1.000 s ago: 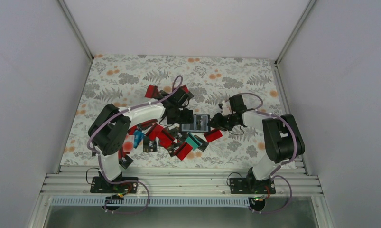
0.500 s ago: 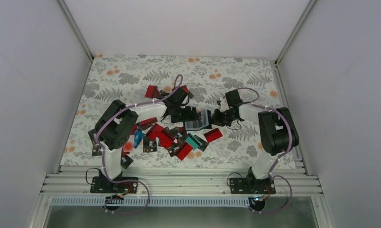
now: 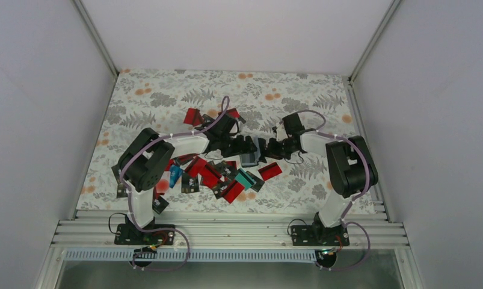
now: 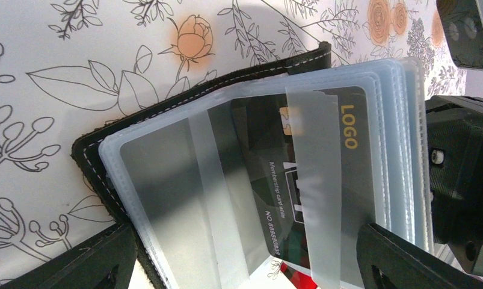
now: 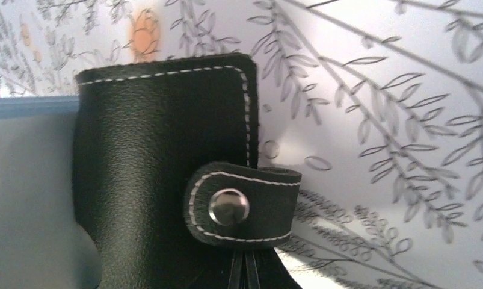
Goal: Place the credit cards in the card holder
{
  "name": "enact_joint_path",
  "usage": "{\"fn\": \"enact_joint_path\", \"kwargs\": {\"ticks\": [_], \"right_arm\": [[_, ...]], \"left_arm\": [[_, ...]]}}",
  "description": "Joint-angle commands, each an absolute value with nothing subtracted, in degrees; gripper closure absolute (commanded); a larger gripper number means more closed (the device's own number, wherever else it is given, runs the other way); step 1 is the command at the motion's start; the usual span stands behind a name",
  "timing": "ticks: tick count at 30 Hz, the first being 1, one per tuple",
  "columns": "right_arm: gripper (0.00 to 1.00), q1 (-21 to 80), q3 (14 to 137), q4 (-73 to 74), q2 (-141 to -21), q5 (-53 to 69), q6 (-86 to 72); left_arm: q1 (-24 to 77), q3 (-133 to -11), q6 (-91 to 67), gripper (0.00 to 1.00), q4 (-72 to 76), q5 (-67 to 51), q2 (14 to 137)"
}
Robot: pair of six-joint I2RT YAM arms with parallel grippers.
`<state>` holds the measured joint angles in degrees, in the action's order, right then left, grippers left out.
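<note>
Centrally, the black stitched-leather card holder [image 3: 251, 158] [image 4: 166, 117] [image 5: 160, 150], clear sleeves fanned, sits between the arms. The right gripper [image 3: 270, 148] [image 5: 245, 274] pinches its cover. The left gripper [image 3: 245, 145] [image 4: 245, 265] gapes wide around the sleeves, with flat red plastic credit cards [image 3: 215, 179] scattered nearby.

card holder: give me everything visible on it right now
The card holder is black, leather-like and white-stitched, with a strap carrying a metal snap. It is open over the floral table, between the arms. Its clear plastic sleeves are fanned out, one holding a dark card printed LOGO. The right claw is shut on its cover edge; the open left claw straddles the sleeves.
</note>
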<state>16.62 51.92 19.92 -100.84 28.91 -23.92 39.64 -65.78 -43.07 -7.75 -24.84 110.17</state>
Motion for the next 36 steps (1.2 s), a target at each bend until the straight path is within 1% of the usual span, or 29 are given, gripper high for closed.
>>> {"fn": "enact_joint_path", "kwargs": {"ticks": [1, 4, 8, 15, 18, 21, 25, 28, 33, 36], "right_arm": [[0.96, 18.85, 53.12, 19.42, -98.06, 33.89, -24.44], [0.96, 19.6, 54.15, 20.32, -96.77, 34.45, -24.86], [0.96, 20.64, 54.56, 20.41, -97.93, 34.03, -25.4], [0.96, 20.92, 53.52, 18.83, -100.22, 34.39, -26.51], [0.96, 21.0, 53.66, 18.42, -100.25, 34.76, -26.72], [0.96, 20.99, 54.04, 19.07, -100.11, 34.1, -26.22], [0.96, 20.92, 53.77, 20.79, -98.79, 32.58, -25.46], [0.96, 20.83, 53.45, 22.1, -98.08, 30.49, -25.19], [0.96, 20.83, 52.85, 23.44, -98.3, 27.79, -24.92], [0.96, 20.83, 53.01, 23.92, -99.32, 27.45, -24.62]], "left_arm": [[40.7, -65.59, -43.9, 0.11, -1.28, -29.28, 109.77], [40.53, -64.09, -45.27, 0.12, 2.24, -30.65, 108.71], [40.34, -64.09, -46.54, 0.13, 5.74, -32.6, 107.37], [40.17, -67.19, -46.59, 0.14, 6.56, -34.42, 105.48], [40.0, -66.97, -46.25, 0.15, 5.35, -33.13, 103.43], [39.78, -65.88, -44.25, 0.18, 0.07, -26.13, 100.89], [39.03, -62.14, -42.9, 0.24, -5.01, -19.02, 97.47], [38.94, -59.86, -42.37, 0.34, -7.16, -15.88, 95.38], [38.98, -57.62, -41.95, 0.45, -5.79, -16.99, 93.36], [39.0, -57.19, -41.62, 0.49, -3.92, -18.32, 92.13]]}}
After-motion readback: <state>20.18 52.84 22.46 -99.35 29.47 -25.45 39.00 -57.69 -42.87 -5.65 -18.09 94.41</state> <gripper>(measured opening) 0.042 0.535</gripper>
